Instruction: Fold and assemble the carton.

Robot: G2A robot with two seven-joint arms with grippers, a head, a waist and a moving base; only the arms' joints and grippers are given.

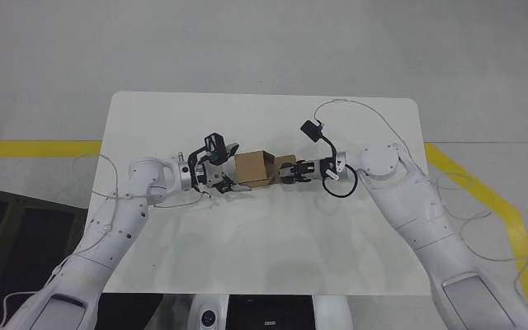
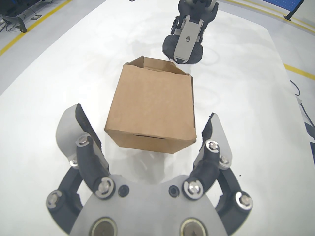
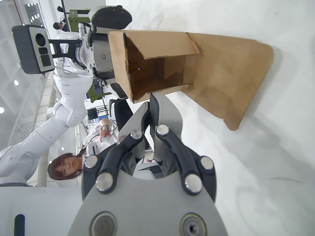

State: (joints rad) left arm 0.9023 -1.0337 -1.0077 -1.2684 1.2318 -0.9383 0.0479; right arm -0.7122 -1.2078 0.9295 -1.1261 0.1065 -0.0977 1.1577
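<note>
A brown carton (image 1: 254,168) is held up on its side by my right gripper over the middle of the white table (image 1: 272,239). Its closed end faces my left gripper (image 2: 145,111), which is open, one finger on each side of that end and slightly apart from it. The carton's open mouth (image 3: 152,72) faces my right gripper (image 3: 151,104), which is shut with its tips at the edge of one side wall. One large flap (image 3: 228,74) sticks out clear of the table, and a smaller flap (image 3: 167,45) is folded partway over the mouth. The top view puts the left gripper (image 1: 224,175) and right gripper (image 1: 289,173) at opposite ends.
A thin cable (image 1: 363,107) loops over the table's far right part. Bare table surface lies in front of and behind the carton. Yellow floor tape (image 1: 41,148) runs past the table's sides.
</note>
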